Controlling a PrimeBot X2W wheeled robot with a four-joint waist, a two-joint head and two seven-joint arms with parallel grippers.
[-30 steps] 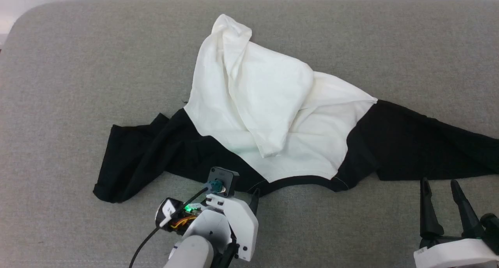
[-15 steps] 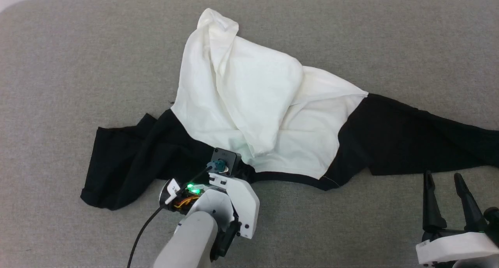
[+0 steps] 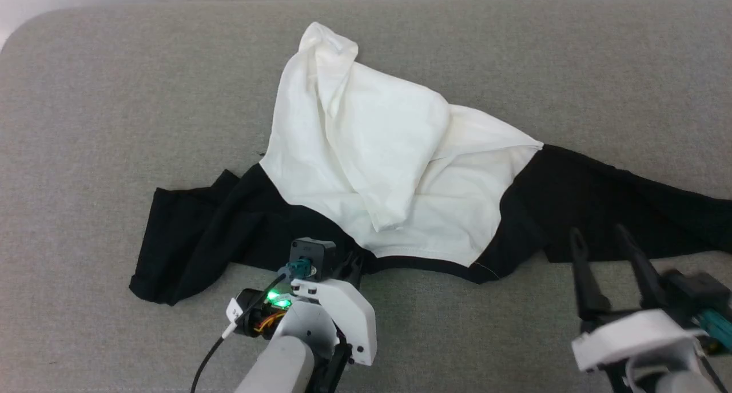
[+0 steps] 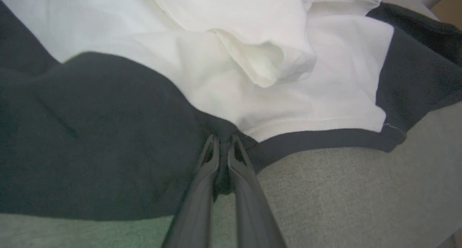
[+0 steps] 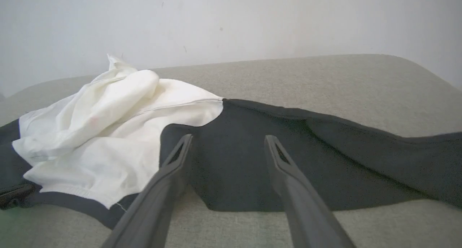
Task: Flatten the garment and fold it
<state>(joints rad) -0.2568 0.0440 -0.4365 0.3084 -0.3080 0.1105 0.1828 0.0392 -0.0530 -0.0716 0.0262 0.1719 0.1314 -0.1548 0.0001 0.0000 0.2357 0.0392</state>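
My left gripper (image 4: 223, 141) is pinched tight on the T-shirt (image 3: 389, 153) where the black neck trim (image 4: 325, 139) meets the sleeve, I reckon as an anchor for pulling it flat. The shirt lies crumpled on the grey upholstery (image 3: 103, 95), white body bunched. Right gripper (image 3: 597, 233) is spread wide and empty, at the right black sleeve (image 3: 629, 198). A second ago the left jaws stood open short of the collar, and the right sat further back.

One white-and-black garment (image 3: 389, 153) lies on one grey tabletop (image 3: 114, 95), faced by two pincers: the left pincer (image 3: 354, 259) and the right pincer (image 3: 597, 231).
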